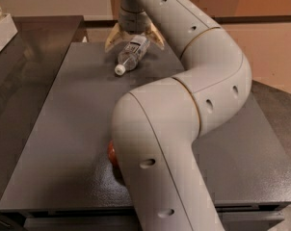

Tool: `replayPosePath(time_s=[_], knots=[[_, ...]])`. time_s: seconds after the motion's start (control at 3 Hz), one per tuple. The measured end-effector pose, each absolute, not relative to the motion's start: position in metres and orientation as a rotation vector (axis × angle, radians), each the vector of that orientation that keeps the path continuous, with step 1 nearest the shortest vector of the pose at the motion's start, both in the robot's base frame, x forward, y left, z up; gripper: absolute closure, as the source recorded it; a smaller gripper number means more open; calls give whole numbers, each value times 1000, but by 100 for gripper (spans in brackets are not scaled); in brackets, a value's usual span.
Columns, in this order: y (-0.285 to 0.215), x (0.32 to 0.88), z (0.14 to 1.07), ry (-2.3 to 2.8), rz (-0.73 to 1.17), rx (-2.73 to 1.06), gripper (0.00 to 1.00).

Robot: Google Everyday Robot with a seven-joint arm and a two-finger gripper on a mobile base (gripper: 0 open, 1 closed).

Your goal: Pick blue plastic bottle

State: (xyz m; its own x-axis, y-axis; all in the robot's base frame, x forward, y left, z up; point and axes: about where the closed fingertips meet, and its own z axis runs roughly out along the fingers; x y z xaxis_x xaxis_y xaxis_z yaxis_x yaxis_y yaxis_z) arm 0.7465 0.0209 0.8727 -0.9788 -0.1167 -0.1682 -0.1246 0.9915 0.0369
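Note:
The blue plastic bottle (pixel 132 54) lies on its side at the far end of the dark grey table (pixel 63 124), white cap pointing toward the near left. My gripper (pixel 134 41) hangs right over the bottle's far end, open, with one tan finger (pixel 112 38) on the left of the bottle and the other on its right. The fingers straddle the bottle without closing on it.
A red apple (pixel 112 154) sits on the near middle of the table, mostly hidden behind my arm (pixel 184 129). A white box (pixel 0 30) stands on the dark counter at the far left. The table's front edge runs along the bottom.

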Motion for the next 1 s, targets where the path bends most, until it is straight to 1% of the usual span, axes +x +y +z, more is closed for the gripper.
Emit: replayPosePath(time_s=[0.33, 0.67, 1.0], knots=[[24, 749, 856, 3001, 79, -132, 0], [26, 751, 848, 3017, 69, -111, 18], [24, 752, 846, 3021, 49, -84, 41]])
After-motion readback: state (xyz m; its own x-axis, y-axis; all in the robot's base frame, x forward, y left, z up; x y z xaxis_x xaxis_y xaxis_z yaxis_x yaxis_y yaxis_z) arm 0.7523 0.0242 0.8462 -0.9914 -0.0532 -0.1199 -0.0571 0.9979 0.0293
